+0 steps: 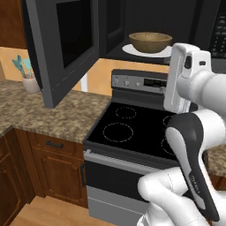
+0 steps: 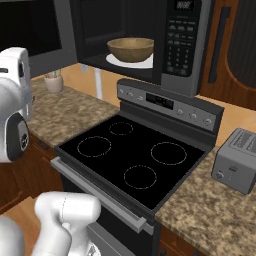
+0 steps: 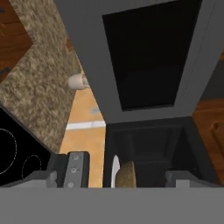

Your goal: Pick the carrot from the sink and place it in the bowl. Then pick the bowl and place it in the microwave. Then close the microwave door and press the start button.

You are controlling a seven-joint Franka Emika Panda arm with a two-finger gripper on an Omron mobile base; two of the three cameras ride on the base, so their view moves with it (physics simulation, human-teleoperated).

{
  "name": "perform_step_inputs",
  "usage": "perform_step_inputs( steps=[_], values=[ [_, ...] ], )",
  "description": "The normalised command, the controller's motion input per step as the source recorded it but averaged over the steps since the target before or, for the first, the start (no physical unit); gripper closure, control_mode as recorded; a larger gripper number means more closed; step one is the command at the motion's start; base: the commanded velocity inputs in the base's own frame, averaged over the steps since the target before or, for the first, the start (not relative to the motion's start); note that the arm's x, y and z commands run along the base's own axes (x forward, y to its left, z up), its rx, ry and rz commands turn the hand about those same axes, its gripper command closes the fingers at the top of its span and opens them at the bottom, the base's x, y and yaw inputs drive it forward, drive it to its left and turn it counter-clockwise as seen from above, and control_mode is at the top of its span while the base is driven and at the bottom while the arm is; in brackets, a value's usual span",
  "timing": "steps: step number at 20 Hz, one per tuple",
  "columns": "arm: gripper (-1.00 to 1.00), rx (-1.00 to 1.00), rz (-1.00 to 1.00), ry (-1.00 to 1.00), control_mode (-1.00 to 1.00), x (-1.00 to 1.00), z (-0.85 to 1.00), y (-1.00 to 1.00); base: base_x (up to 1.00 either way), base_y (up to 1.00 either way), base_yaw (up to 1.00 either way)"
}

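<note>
The tan wooden bowl (image 1: 150,42) (image 2: 131,49) sits on the white turntable plate (image 2: 145,63) inside the black microwave (image 2: 186,45) above the stove. The microwave door (image 1: 66,44) (image 3: 153,57) stands wide open, swung out to the left over the counter. In the hand view my gripper (image 3: 113,178) is open with its fingertips far apart and nothing between them. It faces the door's inner side, with the bowl's edge (image 3: 127,175) low in that view. In the left base view the arm's white wrist rises just right of the microwave opening. The carrot and the sink are out of view.
A black cooktop (image 1: 132,128) (image 2: 135,155) with a silver knob panel lies below the microwave. A speckled counter (image 1: 53,110) holds a cup of utensils (image 1: 30,81) (image 2: 54,82) at the left. A grey toaster (image 2: 237,160) stands on the right counter. Brown cabinets flank the microwave.
</note>
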Motion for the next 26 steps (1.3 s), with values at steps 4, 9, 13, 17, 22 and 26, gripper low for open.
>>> perform_step_inputs(
  steps=[4, 9, 13, 17, 22, 26],
  values=[
    [-1.0, -0.06, -0.04, -0.11, -1.0, -0.71, -0.03, 0.76, 0.0, 0.0, 0.0],
    [-1.0, 0.0, -0.04, -0.08, -1.0, -0.47, -0.01, 0.75, 0.0, 0.0, 0.0],
    [-1.0, 0.04, -0.03, 0.0, -1.0, -0.45, 0.0, 0.6, 0.0, 0.0, 0.0],
    [-1.0, 0.03, 0.0, 0.0, -1.0, -0.23, -0.05, 0.7, 0.0, 0.0, 0.0],
    [-1.0, 0.02, 0.0, 0.0, -1.0, 0.0, -0.33, 0.75, 0.0, 0.0, 0.0],
    [-1.0, 0.0, 0.0, 0.0, -1.0, 0.0, -0.3, 0.83, 0.0, 0.0, 0.0]
  ],
)
